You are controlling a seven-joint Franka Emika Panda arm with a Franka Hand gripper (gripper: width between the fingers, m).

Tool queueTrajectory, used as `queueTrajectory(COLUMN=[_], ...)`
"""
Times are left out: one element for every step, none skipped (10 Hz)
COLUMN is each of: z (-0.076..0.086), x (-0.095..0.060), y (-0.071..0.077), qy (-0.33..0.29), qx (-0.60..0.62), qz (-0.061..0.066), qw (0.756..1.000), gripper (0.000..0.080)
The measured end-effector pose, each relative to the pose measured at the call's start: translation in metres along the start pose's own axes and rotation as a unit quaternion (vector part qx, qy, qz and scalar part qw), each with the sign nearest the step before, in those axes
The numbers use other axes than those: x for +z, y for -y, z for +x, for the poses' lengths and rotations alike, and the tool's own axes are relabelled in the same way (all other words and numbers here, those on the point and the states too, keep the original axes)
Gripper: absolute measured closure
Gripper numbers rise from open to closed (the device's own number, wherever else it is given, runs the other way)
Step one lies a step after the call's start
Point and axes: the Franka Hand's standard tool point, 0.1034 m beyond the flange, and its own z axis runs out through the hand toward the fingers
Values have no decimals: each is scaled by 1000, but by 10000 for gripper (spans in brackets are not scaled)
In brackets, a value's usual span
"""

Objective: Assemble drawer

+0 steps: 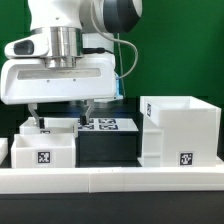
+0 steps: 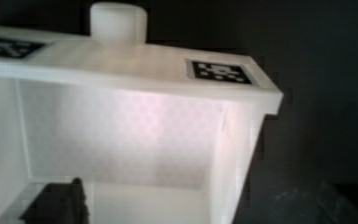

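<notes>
My gripper hangs open just above a small white drawer box at the exterior view's left, its fingers spread about as wide as the box. A second small drawer box with a marker tag stands behind it. The large white drawer case stands at the exterior view's right, open side up. In the wrist view the drawer box fills the frame, with its round knob and two tags on the front panel. One dark fingertip shows inside it; the other is lost against the dark table.
The marker board lies behind the black gap between the small boxes and the case. A low white rail runs along the front of the table. A green wall stands behind.
</notes>
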Motion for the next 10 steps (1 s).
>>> queueTrajectory(z=[0, -1, -2, -1, 2, 4, 2, -1, -4, -7], x=[0, 1, 6, 14, 19, 22, 27, 32, 37, 43], y=[0, 0, 2, 7, 11, 13, 13, 14, 14, 15], qy=[0, 1, 2, 3, 5, 5, 6, 8, 6, 8], qx=[0, 0, 5, 15, 13, 12, 11, 11, 10, 10], qz=[0, 0, 0, -2, 0, 0, -1, -1, -5, -7], qw=[1000, 1000, 1000, 1000, 1000, 1000, 1000, 1000, 1000, 1000], gripper=[151, 151, 151, 151, 151, 151, 151, 151, 151, 151])
